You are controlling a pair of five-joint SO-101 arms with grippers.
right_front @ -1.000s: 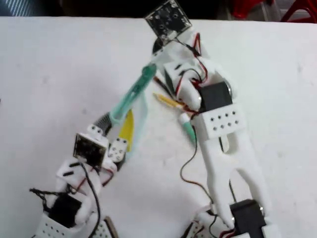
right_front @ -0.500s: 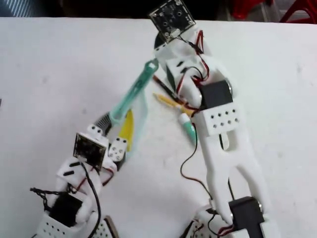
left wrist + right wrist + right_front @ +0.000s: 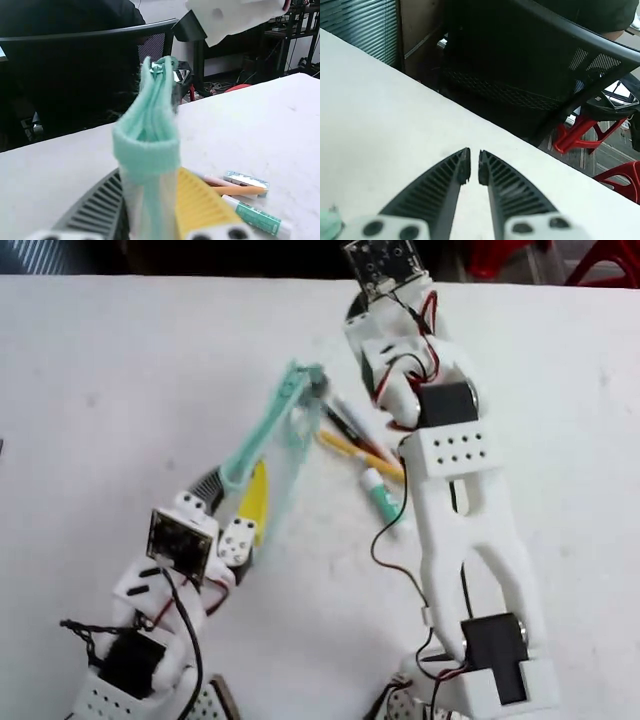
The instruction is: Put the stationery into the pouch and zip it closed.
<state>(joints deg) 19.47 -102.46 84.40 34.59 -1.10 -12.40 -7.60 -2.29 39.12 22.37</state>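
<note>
The teal see-through pouch [image 3: 268,435] stretches from my left gripper [image 3: 232,485] diagonally toward the table's far side, its zip end [image 3: 305,375] raised. The left gripper [image 3: 145,192] is shut on the pouch's [image 3: 149,145] near end, between a grey finger [image 3: 92,202] and a yellow finger [image 3: 200,205]. The stationery lies loose on the table right of the pouch: dark pens [image 3: 350,428], a yellow pencil [image 3: 358,453] and a white-and-green marker [image 3: 380,495]. My right gripper [image 3: 473,172] hovers near the table's far edge [image 3: 355,315], fingers almost touching, holding nothing.
The right arm's white body [image 3: 460,530] runs from the near right edge up past the stationery. A dark mesh chair [image 3: 530,75] and red stools [image 3: 615,185] stand beyond the table's far edge. Bare white tabletop [image 3: 120,370] spreads to the left.
My right gripper has pulled away from the pouch's zip end toward the far edge and to the right. The pouch's far end swung slightly right and the pens are now uncovered.
</note>
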